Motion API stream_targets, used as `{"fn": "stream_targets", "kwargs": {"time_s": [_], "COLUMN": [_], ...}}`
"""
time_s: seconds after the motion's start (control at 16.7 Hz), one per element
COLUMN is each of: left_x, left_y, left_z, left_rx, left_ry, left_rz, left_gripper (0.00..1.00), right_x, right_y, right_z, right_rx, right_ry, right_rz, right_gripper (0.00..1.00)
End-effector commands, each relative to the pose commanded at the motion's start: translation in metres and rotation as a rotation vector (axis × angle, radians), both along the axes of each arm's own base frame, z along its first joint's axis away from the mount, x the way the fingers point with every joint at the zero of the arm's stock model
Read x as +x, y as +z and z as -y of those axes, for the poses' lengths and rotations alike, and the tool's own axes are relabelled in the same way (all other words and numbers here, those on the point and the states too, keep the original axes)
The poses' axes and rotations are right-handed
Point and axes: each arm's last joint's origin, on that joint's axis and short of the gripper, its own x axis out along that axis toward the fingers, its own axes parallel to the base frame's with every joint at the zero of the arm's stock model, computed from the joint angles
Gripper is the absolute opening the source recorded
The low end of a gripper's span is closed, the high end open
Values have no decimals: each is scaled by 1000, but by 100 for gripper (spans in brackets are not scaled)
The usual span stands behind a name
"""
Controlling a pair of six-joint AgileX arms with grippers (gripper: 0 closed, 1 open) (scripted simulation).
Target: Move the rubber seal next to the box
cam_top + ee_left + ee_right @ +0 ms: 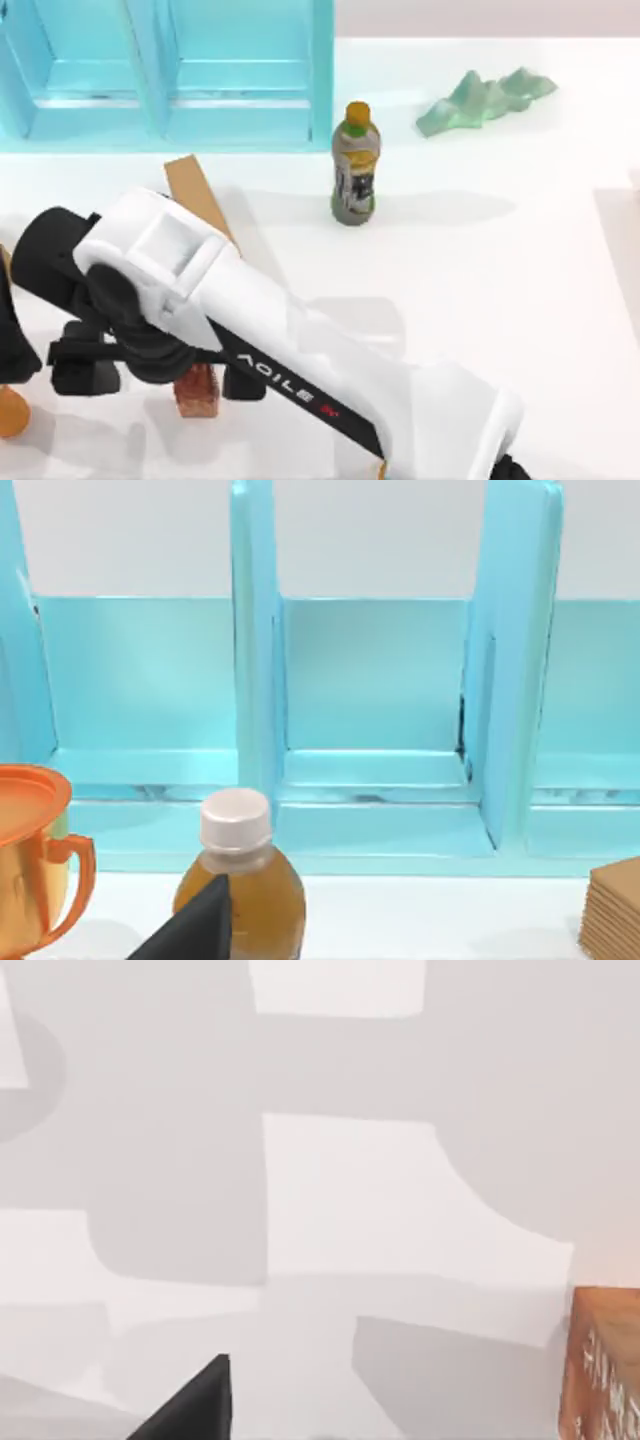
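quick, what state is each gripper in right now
left gripper: cannot tell.
right gripper: low at the seal, cannot tell.

Glossy mottled rubber seal (197, 390), smooth matt white table (500, 290), clear plastic bottle (355, 165)

- AgileX right arm (300, 350): glossy white, rounded link shells, with white "AGILE" lettering and a small red mark along a black side stripe.
- Black joint housing and black wrist hardware.
- Right gripper (160, 375): matte black, blocky fingers.
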Motion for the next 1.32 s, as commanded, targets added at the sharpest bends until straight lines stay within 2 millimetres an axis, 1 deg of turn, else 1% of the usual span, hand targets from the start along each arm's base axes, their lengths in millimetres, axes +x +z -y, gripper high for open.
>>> {"fn": "stream_targets", "kwargs": {"time_s": [0.24,1.02,1.08,1.32], "left_x": [0,0,0,0], "left_y": [0,0,0,0], "left_z": [0,0,0,0], "left_rx": [0,0,0,0], "left_ry": [0,0,0,0], "left_rz": [0,0,0,0], "left_gripper": [100,100,100,100], "right_x": [0,0,0,0], "right_y": [-1,-1,-1,-1], "right_z": [0,0,0,0], "right_rx": [-1,-1,-1,-1], "right_ry": [0,0,0,0], "right_rz": [0,0,0,0], "right_gripper": [100,2,0,0]}}
